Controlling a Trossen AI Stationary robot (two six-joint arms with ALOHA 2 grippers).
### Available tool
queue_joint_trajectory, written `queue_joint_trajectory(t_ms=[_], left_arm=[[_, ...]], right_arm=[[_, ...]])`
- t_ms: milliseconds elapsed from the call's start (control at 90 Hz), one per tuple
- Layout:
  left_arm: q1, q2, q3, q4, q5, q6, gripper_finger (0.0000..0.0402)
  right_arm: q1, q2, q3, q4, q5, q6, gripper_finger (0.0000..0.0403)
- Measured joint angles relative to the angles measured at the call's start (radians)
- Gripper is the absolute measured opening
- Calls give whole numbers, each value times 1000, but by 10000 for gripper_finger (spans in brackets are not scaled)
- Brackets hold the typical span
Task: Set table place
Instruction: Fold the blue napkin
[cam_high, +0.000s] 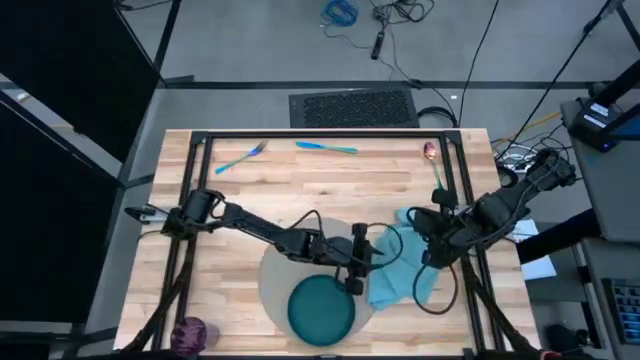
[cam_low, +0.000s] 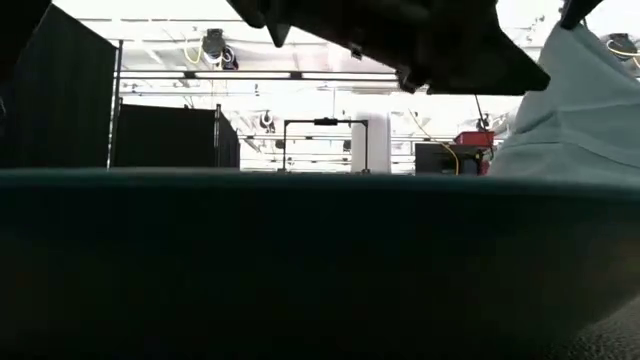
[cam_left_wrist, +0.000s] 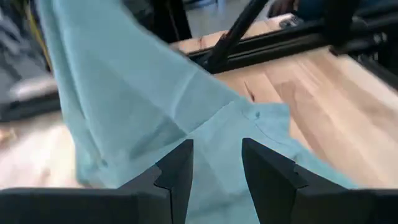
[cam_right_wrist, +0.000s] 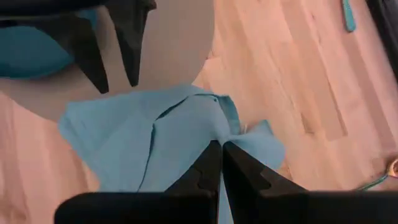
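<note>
Plate (cam_low: 300, 260) — napkin (cam_low: 575, 110) to the right

1. One desk (cam_high: 300, 190) under my arms, light wooden planks in a black frame.
2. One round grey mat (cam_high: 272, 282).
3. One dark teal plate (cam_high: 320, 308) on that mat.
4. One light blue napkin (cam_high: 398, 268).
5. Three pieces of cutlery along the far edge: one fork (cam_high: 240, 157), one knife (cam_high: 327, 147) and one spoon (cam_high: 433, 160).
6. One purple cup (cam_high: 190, 333) at the near corner on my left.
7. Two hands of mine: my left hand (cam_high: 357, 262) and my right hand (cam_high: 425, 240).
</note>
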Motion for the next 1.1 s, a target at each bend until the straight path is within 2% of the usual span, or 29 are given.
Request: queue_joint_trajectory(t_ms=[144, 267, 522, 800, 1100], left_arm=[[1, 2, 0, 11, -4, 152, 123], [5, 2, 0, 9, -24, 216, 123], [27, 2, 0, -31, -24, 270, 123], [16, 2, 1, -173, -14, 269, 123], [17, 2, 1, -184, -10, 268, 123]], right_arm=[[0, 0, 0, 19, -6, 2, 0], [0, 0, 0, 82, -29, -18, 0], [-9, 0, 0, 279, -108, -111, 0], [-59, 0, 0, 277, -134, -124, 0], [-111, 0, 0, 281, -150, -149, 0]])
